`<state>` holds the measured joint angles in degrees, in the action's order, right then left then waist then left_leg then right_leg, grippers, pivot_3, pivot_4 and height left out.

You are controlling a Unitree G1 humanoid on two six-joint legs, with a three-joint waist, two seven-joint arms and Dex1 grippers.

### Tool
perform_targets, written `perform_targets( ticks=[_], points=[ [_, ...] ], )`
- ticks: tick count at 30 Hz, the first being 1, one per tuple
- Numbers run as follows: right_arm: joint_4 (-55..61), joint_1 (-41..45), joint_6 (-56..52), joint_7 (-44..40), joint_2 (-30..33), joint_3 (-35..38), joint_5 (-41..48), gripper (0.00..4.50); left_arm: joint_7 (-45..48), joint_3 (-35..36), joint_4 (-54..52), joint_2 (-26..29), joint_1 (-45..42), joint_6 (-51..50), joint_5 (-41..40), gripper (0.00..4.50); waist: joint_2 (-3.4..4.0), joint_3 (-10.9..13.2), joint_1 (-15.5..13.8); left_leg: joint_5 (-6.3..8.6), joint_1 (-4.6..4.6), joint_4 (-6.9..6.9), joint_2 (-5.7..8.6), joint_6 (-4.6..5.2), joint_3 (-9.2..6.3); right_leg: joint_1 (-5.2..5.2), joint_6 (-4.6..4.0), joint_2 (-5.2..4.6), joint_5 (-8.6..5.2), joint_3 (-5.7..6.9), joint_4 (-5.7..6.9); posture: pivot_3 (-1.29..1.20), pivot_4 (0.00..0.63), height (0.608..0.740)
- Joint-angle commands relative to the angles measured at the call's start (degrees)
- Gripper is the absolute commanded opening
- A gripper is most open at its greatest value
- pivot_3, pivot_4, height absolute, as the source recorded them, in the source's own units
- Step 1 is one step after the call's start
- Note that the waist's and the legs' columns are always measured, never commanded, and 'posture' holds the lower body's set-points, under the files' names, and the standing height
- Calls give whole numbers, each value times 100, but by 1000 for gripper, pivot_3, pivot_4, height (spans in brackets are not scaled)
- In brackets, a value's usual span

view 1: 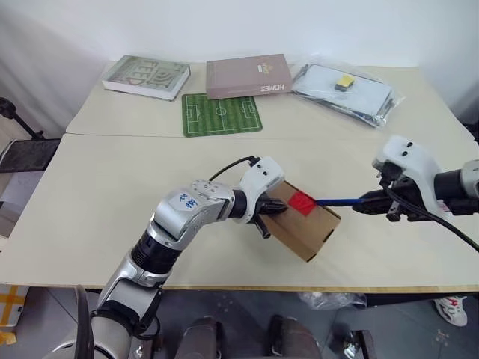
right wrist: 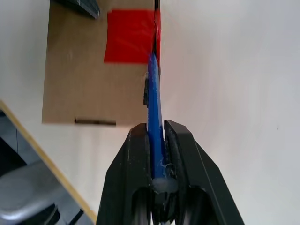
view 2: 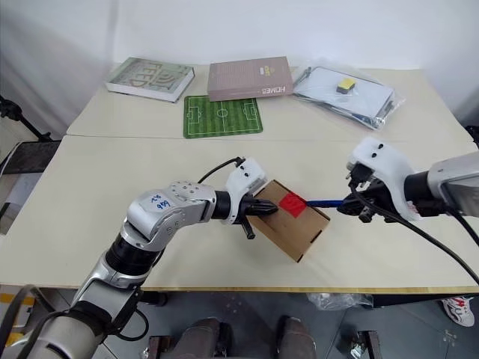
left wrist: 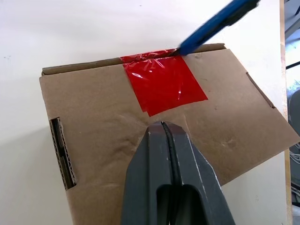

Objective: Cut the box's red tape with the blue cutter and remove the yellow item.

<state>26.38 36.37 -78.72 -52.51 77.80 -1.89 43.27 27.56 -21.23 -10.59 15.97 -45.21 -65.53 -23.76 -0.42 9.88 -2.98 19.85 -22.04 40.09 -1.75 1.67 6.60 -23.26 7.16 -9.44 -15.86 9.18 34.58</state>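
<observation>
We're seeing the box [view 1: 305,221] at frame centre, flaps closed, contents hidden. Our left gripper [left wrist: 164,129] is pressing on it, fingers fully closed and empty. Our right gripper [right wrist: 156,136] is clamping the blue cutter [right wrist: 154,105], its tip touching the red tape [left wrist: 161,83].

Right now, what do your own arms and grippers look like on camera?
Both arms are silver-grey metal segments with black joints and white wrist housings. The left arm carries a round white sticker with blue handwriting, and a black cable loops over its wrist. A black cable trails from the right arm. The left gripper and right gripper each have two tapered black fingers.
</observation>
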Motion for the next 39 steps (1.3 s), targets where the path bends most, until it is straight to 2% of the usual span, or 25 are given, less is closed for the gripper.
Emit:
perform_targets(
  ticks=[1,3,10,12,16,21,26,31,34,39],
  points=[
    [31,-142,103,-239,248,227,33,162,-89,-277,378,61,219,-273,245,0,1,-1,6,0,1,0,0,0,2,0,1,-1,1,-2,0,0,150,740],
    [0,-299,281,-310,327,522,10,162,-78,-284,411,65,209,-246,258,0,1,-1,-1,0,1,0,-1,0,1,0,1,-1,1,-1,1,0,150,740],
    [-688,-300,143,-150,-279,2387,476,162,-1,-330,498,96,179,-155,294,0,1,0,7,-3,1,2,-1,4,3,1,1,-2,8,-3,-1,0,150,740],
    [-828,-301,230,-64,-543,2837,563,162,34,-349,517,104,166,-132,299,0,1,-1,7,-3,0,3,-1,4,4,1,3,-2,9,-4,-1,0,150,740],
    [-1221,-583,1002,441,-1501,3563,297,162,104,-389,584,81,81,-79,325,0,-5,-4,5,-4,4,4,3,5,7,6,2,-1,10,-3,1,0,150,740],
    [-2187,-1913,2837,971,-2754,3437,-779,162,143,-382,670,77,7,43,370,0,-13,-8,-9,-4,52,-5,10,6,16,75,5,5,12,13,-26,0,150,740],
    [-3290,-1995,3450,1148,-3538,3345,-933,162,116,-207,641,43,14,132,372,0,49,-12,42,-5,73,-11,10,7,21,74,13,2,16,-16,-15,0,150,740],
    [-4123,-1790,3757,1284,-3737,3092,-1152,162,60,84,510,-14,7,140,306,0,49,-12,107,-8,82,-9,3,10,20,77,10,2,17,-20,-8,0,150,740],
    [-4469,-1633,3670,1448,-3699,3024,-1227,1133,30,457,376,-145,-55,-25,106,0,54,-9,158,-8,79,-11,1,10,19,75,10,1,17,-19,-8,0,150,740],
    [-4232,-1750,3649,1399,-3469,3140,-1167,2836,15,833,126,-171,-211,-369,-59,0,69,4,173,-9,73,-18,1,10,20,66,10,2,16,-19,-10,0,150,740]
  ],
)
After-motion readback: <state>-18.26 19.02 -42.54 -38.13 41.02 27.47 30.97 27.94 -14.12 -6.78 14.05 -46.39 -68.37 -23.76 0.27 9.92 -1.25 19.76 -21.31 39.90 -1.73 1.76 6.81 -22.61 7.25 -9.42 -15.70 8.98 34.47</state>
